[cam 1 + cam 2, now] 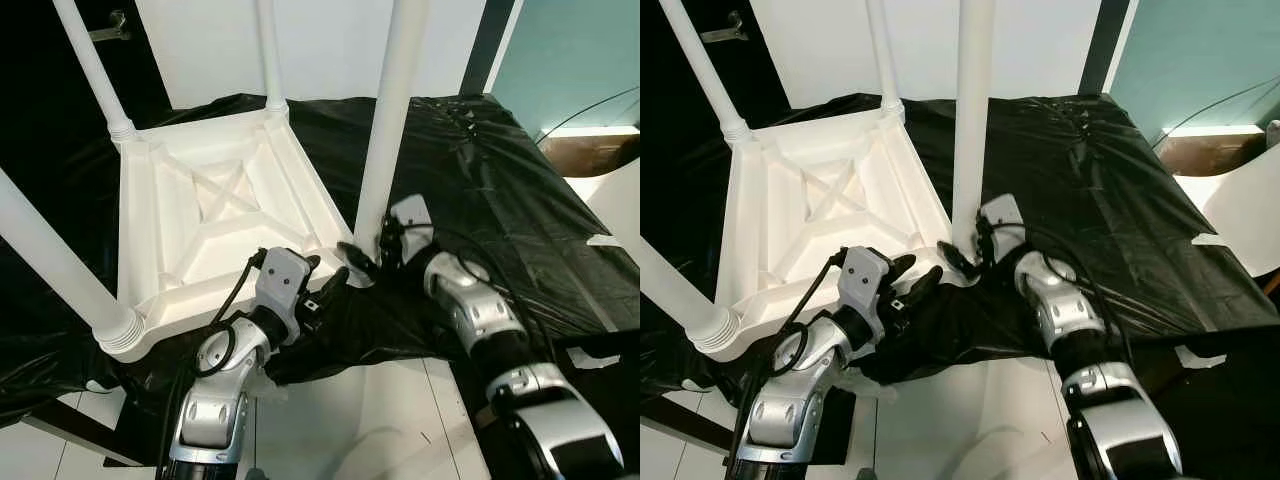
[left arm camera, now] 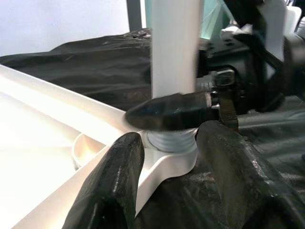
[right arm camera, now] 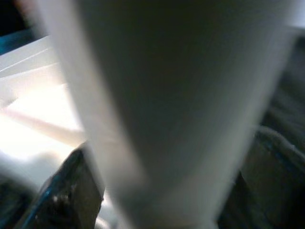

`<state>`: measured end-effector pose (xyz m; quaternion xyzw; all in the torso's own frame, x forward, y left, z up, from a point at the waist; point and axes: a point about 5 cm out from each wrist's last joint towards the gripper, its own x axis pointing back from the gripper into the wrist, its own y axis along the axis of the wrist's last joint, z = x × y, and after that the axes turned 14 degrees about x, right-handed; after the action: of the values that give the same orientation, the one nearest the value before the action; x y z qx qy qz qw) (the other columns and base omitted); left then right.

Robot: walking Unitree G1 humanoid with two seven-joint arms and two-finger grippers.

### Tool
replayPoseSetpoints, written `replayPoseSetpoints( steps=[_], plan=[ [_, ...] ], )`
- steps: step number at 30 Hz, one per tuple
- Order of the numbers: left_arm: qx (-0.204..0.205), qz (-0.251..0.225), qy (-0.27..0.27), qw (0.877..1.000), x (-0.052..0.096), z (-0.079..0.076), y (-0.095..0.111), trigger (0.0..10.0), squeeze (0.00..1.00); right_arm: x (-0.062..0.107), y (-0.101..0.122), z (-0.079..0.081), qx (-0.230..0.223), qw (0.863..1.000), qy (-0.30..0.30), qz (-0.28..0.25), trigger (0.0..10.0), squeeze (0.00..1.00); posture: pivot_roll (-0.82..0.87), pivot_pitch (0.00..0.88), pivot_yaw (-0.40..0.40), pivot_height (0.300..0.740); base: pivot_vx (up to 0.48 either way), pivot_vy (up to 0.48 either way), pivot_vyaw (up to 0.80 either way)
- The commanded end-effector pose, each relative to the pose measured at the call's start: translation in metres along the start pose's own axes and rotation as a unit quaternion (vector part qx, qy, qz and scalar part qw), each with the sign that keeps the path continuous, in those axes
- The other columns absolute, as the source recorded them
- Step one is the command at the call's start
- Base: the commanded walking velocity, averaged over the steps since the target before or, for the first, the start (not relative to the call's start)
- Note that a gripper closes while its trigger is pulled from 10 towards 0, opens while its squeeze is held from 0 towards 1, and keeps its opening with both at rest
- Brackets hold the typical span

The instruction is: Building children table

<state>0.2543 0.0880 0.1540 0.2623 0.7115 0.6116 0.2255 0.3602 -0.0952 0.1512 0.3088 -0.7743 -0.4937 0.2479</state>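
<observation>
- Children's table [image 1: 215,215]: white plastic, upside down on black plastic sheeting [image 1: 500,170] covering the surface; ribbed underside faces up, legs stick upward at the corners.
- Near-right leg [image 1: 393,110]: upright in the corner socket, threaded collar visible at its base in the left wrist view [image 2: 171,140].
- Right tool [image 1: 362,256]: at the base of that leg, fingers open around it just above the socket; one finger [image 2: 171,110] crosses the front of the leg.
- Left tool [image 1: 325,290]: jaws spread wide, holding nothing, just beside the same corner of the table, fingers either side of the socket.
</observation>
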Motion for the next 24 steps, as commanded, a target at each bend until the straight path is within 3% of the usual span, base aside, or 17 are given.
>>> replayPoseSetpoints(
  steps=[1,4,5,16,17,18,19,24],
  plan=[
    [0.002,-0.001,0.032,0.999,-0.001,0.003,-0.002,10.0,0.00,-0.003,-0.001,0.004,0.004,1.000,0.025,-0.001,10.0,0.00,0.04,0.000,-0.017,0.740,0.000,0.000,0.00],
    [-0.002,0.001,0.032,0.999,-0.002,0.003,-0.002,10.0,0.00,-0.006,0.000,0.004,0.016,0.999,0.048,0.000,10.0,0.00,0.05,0.000,-0.021,0.740,0.000,0.000,0.00],
    [-0.004,0.002,0.032,0.999,-0.002,0.003,-0.002,10.0,0.00,-0.007,0.000,0.006,0.024,0.998,0.060,0.002,0.0,0.00,0.05,0.000,-0.023,0.740,0.000,0.000,0.00],
    [-0.001,0.007,0.036,0.999,0.002,0.000,-0.005,10.0,0.00,-0.003,-0.015,0.008,0.016,0.995,0.097,0.023,0.0,0.00,0.08,0.000,-0.043,0.740,0.000,0.000,0.00],
    [-0.001,0.007,0.036,0.999,0.002,0.000,-0.005,10.0,0.00,-0.003,-0.015,0.008,0.013,0.995,0.095,0.025,4.9,0.00,0.08,0.000,-0.043,0.740,0.000,0.000,0.00],
    [-0.001,0.007,0.036,0.999,0.002,0.000,-0.005,10.0,0.00,-0.003,-0.015,0.008,0.013,0.995,0.095,0.025,4.9,0.00,0.08,0.000,-0.043,0.740,0.000,0.000,0.00],
    [0.000,0.008,0.036,0.999,0.002,0.000,-0.005,10.0,0.00,-0.003,-0.016,0.007,0.008,0.996,0.087,0.026,10.0,0.00,0.07,0.000,-0.043,0.740,0.000,0.000,0.00],
    [0.002,0.011,0.033,0.999,0.003,-0.001,-0.006,10.0,0.00,-0.003,-0.019,0.010,-0.009,0.998,0.041,0.036,10.0,0.00,0.07,0.000,-0.043,0.740,0.000,0.000,0.00]
  ],
)
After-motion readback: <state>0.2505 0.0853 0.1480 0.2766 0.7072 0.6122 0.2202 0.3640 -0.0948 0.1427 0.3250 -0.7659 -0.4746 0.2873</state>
